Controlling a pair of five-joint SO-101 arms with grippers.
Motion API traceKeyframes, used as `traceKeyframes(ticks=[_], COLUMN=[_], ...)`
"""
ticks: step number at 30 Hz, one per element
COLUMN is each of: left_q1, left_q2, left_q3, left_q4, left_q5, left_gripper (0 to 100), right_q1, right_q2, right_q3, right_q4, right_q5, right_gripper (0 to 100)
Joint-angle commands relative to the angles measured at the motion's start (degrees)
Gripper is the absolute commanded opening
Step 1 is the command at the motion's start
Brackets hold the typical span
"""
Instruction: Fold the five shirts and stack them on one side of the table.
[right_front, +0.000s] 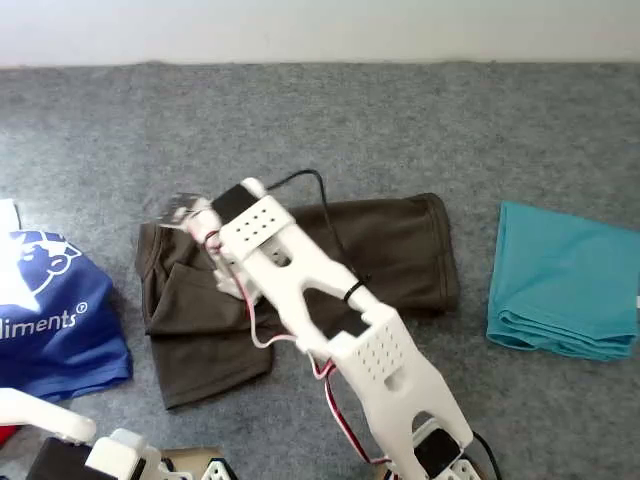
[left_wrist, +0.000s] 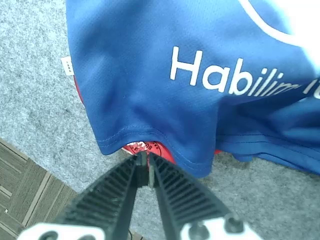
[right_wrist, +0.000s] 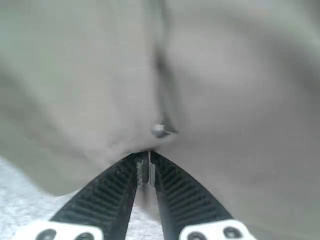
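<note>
**Brown shirt mid-fold, right arm on its lower middle**

High view: the brown shirt (right_front: 390, 250) lies in the middle of the grey table (right_front: 300, 110), its lower left part turned in and the rest spread flat. My right gripper (right_front: 198, 220) sits at the shirt's lower middle, left of centre. A folded teal shirt (right_front: 560, 285) rests well apart on the right, and a blue shirt (right_front: 55, 310) waits at the left edge.

Left wrist view: the left gripper (left_wrist: 145, 167) has its jaws together on nothing, hovering just off the blue shirt's hem. A red shirt (left_wrist: 162, 151) peeks out from underneath.

Right wrist view: brown cloth sits close against the camera. The jaws are together, and a crease runs away from their tips, so I judge them pinched on the fabric.

For the fold, I'd carry that part low and straight across toward the far side. Lay it down so the edges line up, and release only once the cloth lies flat, or the layer underneath drags and bunches.
</note>
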Motion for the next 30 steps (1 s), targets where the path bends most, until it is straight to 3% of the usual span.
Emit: traceKeyframes(ticks=[1, 11, 16, 24, 30], left_q1=[0.0, -0.1, 0.2, -0.2, 0.0], left_q2=[-0.7, -0.7, -0.7, -0.7, -0.7], left_q3=[-1.6, -1.6, -1.6, -1.6, -1.6], left_q4=[-0.4, -0.6, -0.6, -0.4, -0.6], left_q5=[-0.1, -0.1, -0.1, -0.1, -0.2], left_gripper=[2, 2, 2, 2, 2], right_q1=[3.0, -3.3, -6.9, 1.5, -0.1], right_q2=[0.1, -11.8, -11.3, 2.8, -0.1], right_q3=[-1.1, -1.2, -0.9, -1.8, -11.9], right_q4=[0.0, 2.4, -1.3, -4.6, 2.1], right_q5=[0.2, 0.1, 0.1, 0.3, 0.2], right_gripper=[1.4, 1.4, 1.3, 1.3, 1.3])
